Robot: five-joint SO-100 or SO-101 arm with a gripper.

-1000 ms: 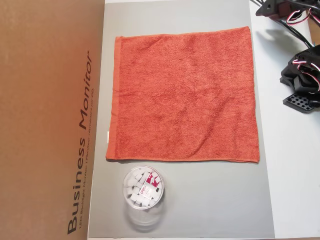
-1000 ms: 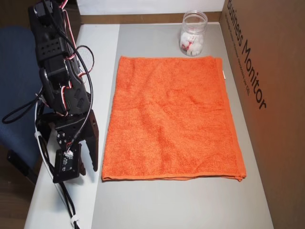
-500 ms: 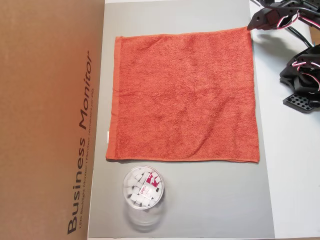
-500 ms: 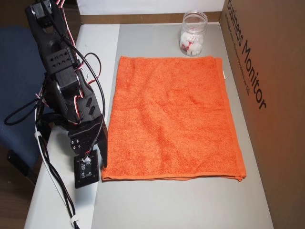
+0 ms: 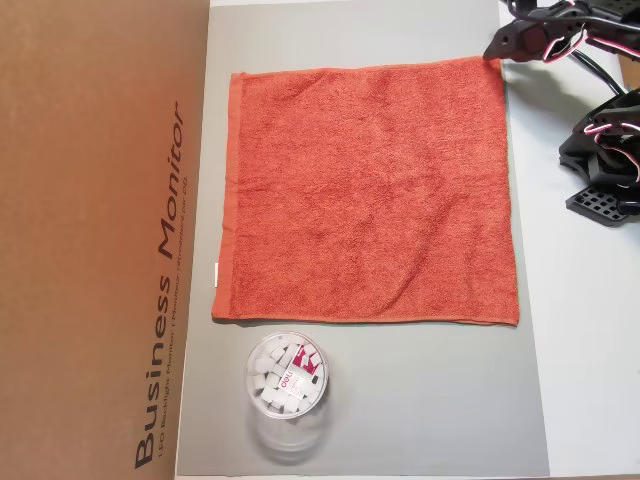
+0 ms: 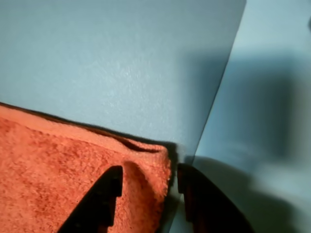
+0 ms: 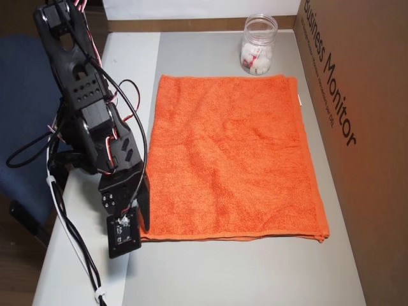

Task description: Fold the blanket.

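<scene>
- Brown cardboard, a big box (image 5: 100, 240) with the print "Business Monitor", lies along the left edge of the table in an overhead view.
- The grey mat (image 5: 400, 400) covers the middle of the table (image 5: 590, 380), and the other things lie on it.
- The blanket (image 5: 365, 190) is orange-red terry cloth. It lies flat and folded in half on the upper half of the mat, with its hemmed band toward the box.
- The black arm (image 7: 89, 127) stands on the white part of the table, beside the blanket.
- A clear jar (image 5: 287, 375) with small white pieces inside stands on the mat just below the blanket's lower edge.
- The gripper (image 6: 148, 187) is at one corner of the blanket, at the mat's edge. In the wrist view its jaws are moderately apart, one finger over the cloth and the other just outside the corner. It holds nothing yet.
- I judge that the step in hand is the reach for the first corner. One fold is already made. The next move asks to go down, close on the hem, then lift and carry the corner across to the opposite side.
- Compared with half a second ago, the gripper has moved closer to the corner. The blanket and the jar have not moved.
</scene>
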